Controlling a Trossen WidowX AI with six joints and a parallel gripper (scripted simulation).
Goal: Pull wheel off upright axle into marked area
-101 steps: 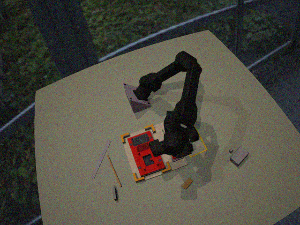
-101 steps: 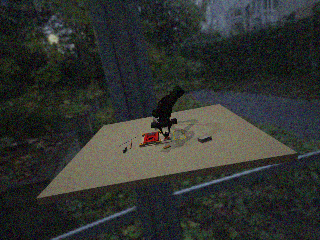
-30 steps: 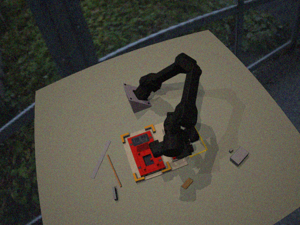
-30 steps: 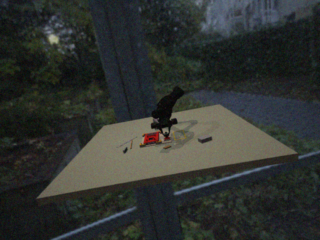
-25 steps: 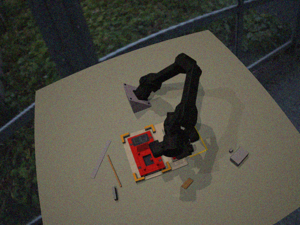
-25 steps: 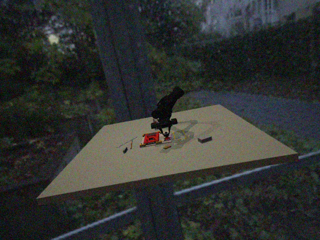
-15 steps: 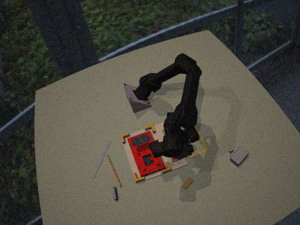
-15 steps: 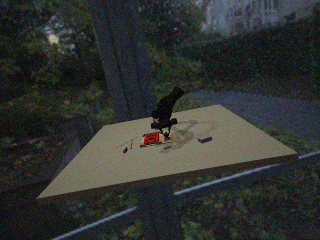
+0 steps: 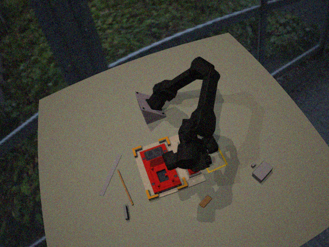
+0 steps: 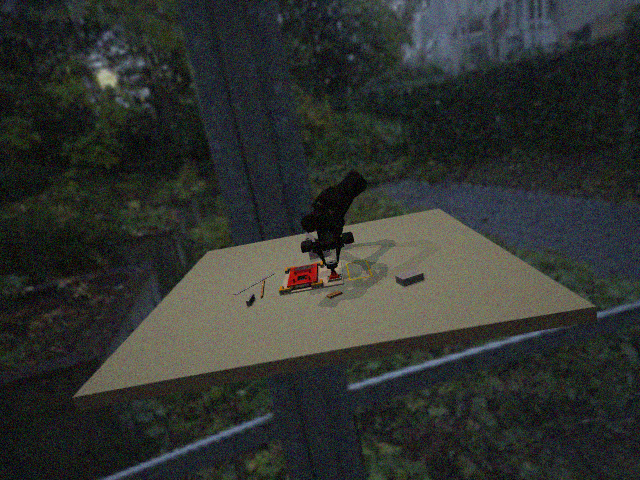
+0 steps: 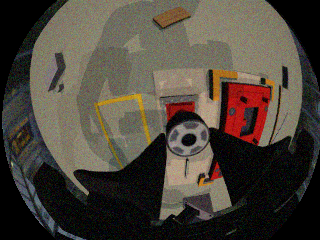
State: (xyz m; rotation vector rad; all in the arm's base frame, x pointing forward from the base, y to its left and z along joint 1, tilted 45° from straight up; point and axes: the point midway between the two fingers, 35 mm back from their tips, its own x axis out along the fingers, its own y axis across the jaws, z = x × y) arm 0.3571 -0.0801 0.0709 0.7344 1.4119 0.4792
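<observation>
My gripper (image 10: 331,259) (image 11: 187,134) is shut on the wheel (image 10: 331,264) (image 11: 199,142), a dark tyre with a grey spoked face and dark centre hole. In the exterior view the wheel is above the red base (image 9: 194,172) (image 10: 334,277) (image 11: 180,107) on the pale board. The axle itself is not clearly visible; whether its tip is still in the wheel I cannot tell. In the top view the arm hides the wheel and fingertips. The marked area, a yellow outline (image 9: 217,168) (image 10: 370,270) (image 11: 143,111), lies beside the board, left of the wheel in the wrist view.
A red panel (image 9: 169,180) (image 10: 299,281) (image 11: 231,120) sits between orange corner brackets on the board. A wooden block (image 9: 205,201) (image 10: 334,295) (image 11: 171,17) lies nearby. A grey box (image 9: 262,171) (image 10: 409,278), an orange stick (image 9: 124,187) and a grey wedge (image 9: 153,117) stand farther out.
</observation>
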